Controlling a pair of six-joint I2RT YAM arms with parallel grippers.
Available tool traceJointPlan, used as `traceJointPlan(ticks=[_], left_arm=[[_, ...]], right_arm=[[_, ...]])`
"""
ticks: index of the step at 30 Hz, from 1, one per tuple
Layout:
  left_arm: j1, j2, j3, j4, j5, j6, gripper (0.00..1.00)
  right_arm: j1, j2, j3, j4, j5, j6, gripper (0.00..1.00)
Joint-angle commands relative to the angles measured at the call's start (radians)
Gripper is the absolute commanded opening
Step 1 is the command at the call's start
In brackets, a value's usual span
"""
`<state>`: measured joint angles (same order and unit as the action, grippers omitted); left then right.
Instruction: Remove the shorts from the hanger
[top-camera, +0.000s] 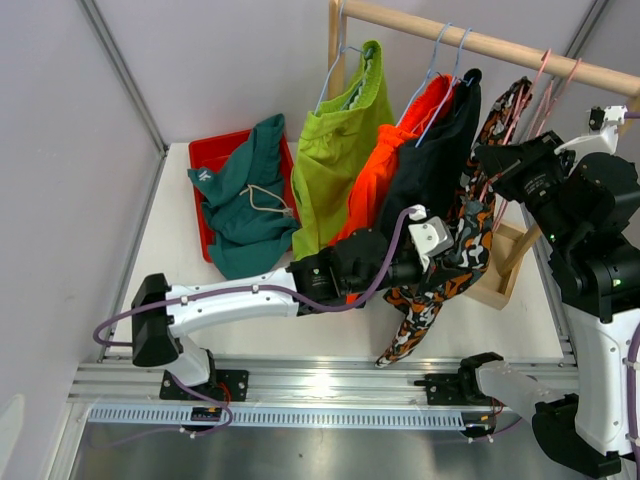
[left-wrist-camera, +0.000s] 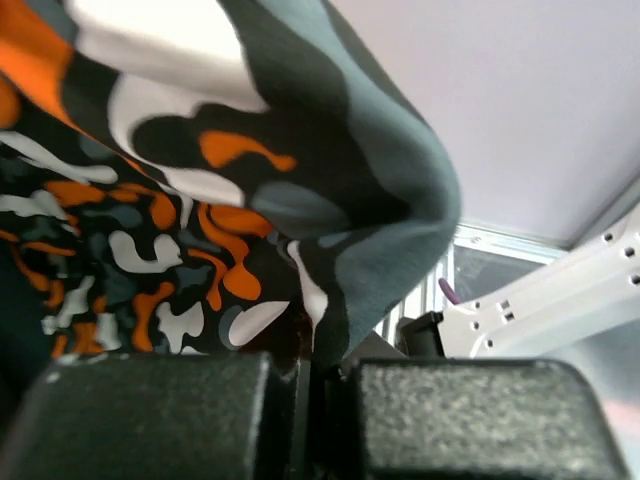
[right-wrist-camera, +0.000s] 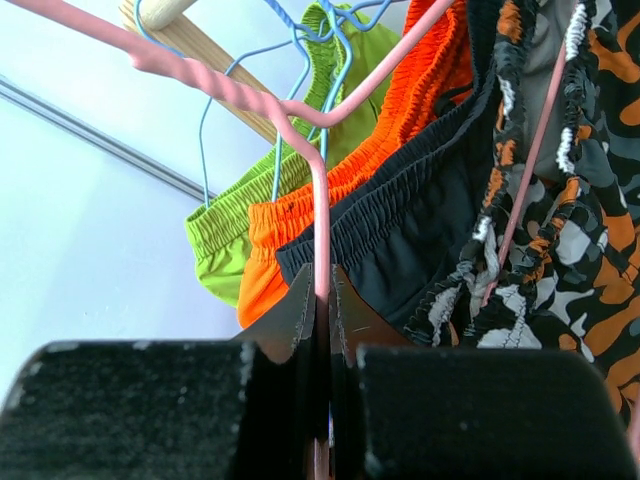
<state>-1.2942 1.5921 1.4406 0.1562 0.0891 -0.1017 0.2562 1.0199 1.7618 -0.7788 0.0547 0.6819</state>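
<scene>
White table (top-camera: 150, 240) and pale walls are framing a wooden rail (top-camera: 480, 45), taken as reference

- Camouflage shorts (top-camera: 450, 270): hanging below the rail's right end. The left gripper (left-wrist-camera: 310, 370) is pinching a fold of the leg, jaws closed on cloth, apparently to drag it down
- Pink hanger (right-wrist-camera: 320, 200): just under the rail. The right gripper (right-wrist-camera: 322, 300) is clamping one of its side wires, likely bracing against that pull
- Navy shorts (top-camera: 435, 160), orange shorts (top-camera: 385, 180), lime shorts (top-camera: 335, 150): hanging leftward along the rail, awaiting removal
- Teal shorts (top-camera: 245, 200): lying in the red tray (top-camera: 225, 142) left of the rail, already off
</scene>
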Motion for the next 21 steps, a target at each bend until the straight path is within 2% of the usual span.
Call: traceJointPlan(ticks=[1,5,7,14,16,21], left_arm=[[-0.007,-0.047,0.008,0.066,-0.049,-0.004,0.0],[-0.034,-0.128,-0.078,0.031,-0.084,-0.006,0.0],[-0.065,-0.174,-0.121,0.031,-0.161,0.013,0.0],[-0.298,-0.357,-0.402,0.048,-0.345,-0.015,0.0],[-0.326,-0.365,-0.472,0.069,-0.362,-0.062,0.0],[-0.366,-0.318,-0.517,0.123,-0.376,-0.113,0.0]], right_arm=[[0.005,-0.015,0.036,0.059,-0.023,0.015,0.0],[0.005,-0.007,0.039,0.059,-0.016,0.011,0.0],[0.003,-0.003,0.045,0.059,-0.01,0.002,0.0],[0.002,0.034,0.105,0.035,0.056,-0.05,0.0],[-0.002,0.04,0.119,0.033,0.06,-0.053,0.0],[-0.003,0.039,0.12,0.024,0.059,-0.039,0.0]])
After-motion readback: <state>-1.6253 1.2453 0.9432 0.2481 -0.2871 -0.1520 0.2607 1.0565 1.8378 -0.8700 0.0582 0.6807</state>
